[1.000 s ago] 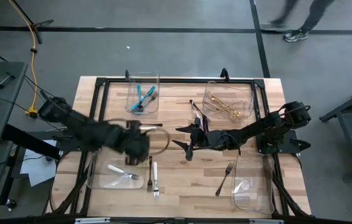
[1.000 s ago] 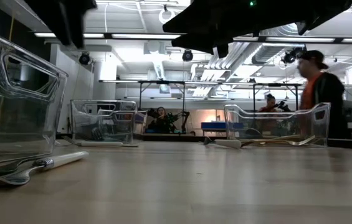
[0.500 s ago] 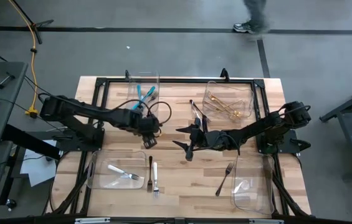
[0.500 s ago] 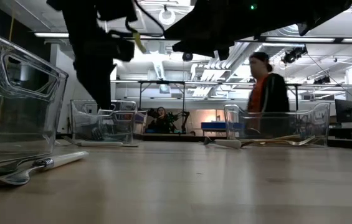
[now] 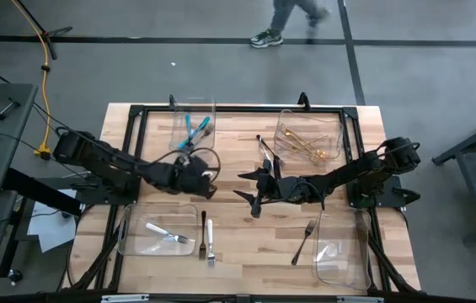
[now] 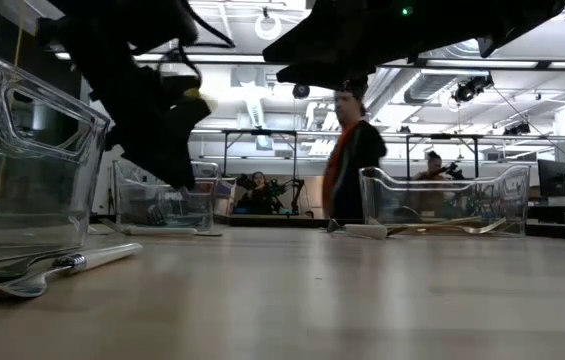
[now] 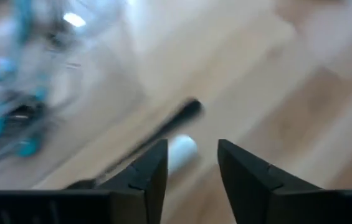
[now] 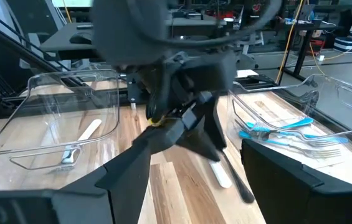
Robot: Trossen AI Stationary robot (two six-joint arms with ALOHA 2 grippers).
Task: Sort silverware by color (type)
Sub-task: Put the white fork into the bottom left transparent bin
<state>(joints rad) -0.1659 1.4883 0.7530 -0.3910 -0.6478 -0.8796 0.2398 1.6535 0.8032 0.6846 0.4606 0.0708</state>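
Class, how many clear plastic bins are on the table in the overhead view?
4 clear rectangular plastic bins: far-left bin with teal utensils, far-right bin with gold utensils, near-left bin, near-right bin. None seems hidden.

Even, bright overhead lighting from ceiling strip lights (image 6: 212, 57); soft shadows on the worktop (image 5: 246, 231). Left wrist view heavily motion-blurred. Arms silhouetted against the lit room in the low view.
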